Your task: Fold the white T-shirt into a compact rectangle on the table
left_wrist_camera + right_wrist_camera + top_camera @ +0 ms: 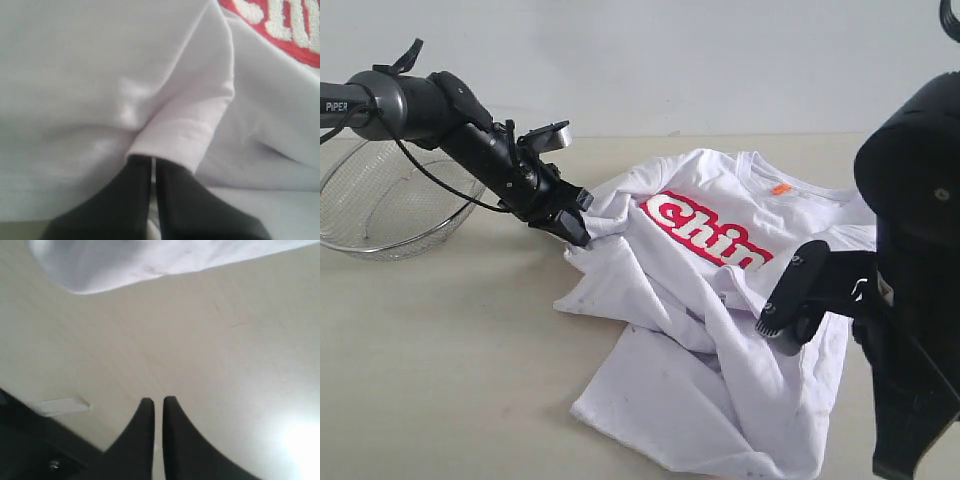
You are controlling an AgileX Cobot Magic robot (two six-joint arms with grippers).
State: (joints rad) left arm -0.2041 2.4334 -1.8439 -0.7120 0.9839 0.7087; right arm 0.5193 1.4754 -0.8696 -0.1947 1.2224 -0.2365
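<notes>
Your left hand (577, 233) is clamped on a hemmed fold, probably a sleeve, of the white T-shirt (710, 340), which lies rumpled, lettering up, on the desk (450, 350). Your right hand (158, 401) is pressed together, empty, over bare desk beside it. Expect thin, light, limp cloth that drapes and bunches: pinch hems or seams, not mid-panel.

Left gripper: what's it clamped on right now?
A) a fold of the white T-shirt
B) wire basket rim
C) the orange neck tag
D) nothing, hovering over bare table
A: in the left wrist view the left gripper is shut on a hemmed fold of the white T-shirt.
</notes>
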